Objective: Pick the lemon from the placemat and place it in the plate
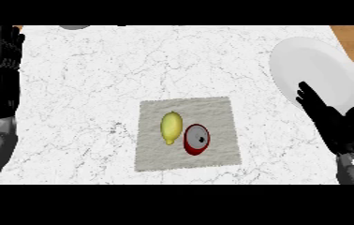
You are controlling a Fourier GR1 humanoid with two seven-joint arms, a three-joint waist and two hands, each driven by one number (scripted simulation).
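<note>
A yellow lemon (171,127) lies on the grey placemat (214,114) in the middle of the white marble counter. Touching its right side is a red round object with a grey top (197,139). The white plate (311,71) sits at the far right. My right hand (328,118) is open at the right edge, fingers straight, overlapping the plate's lower rim, well to the right of the lemon. My left hand (10,55) rests open at the left edge, fingers up, far from the placemat.
A grey object (74,27) peeks in at the counter's back edge, top left. A wooden surface (343,34) shows beyond the counter's top right corner. Bare marble lies between placemat and plate.
</note>
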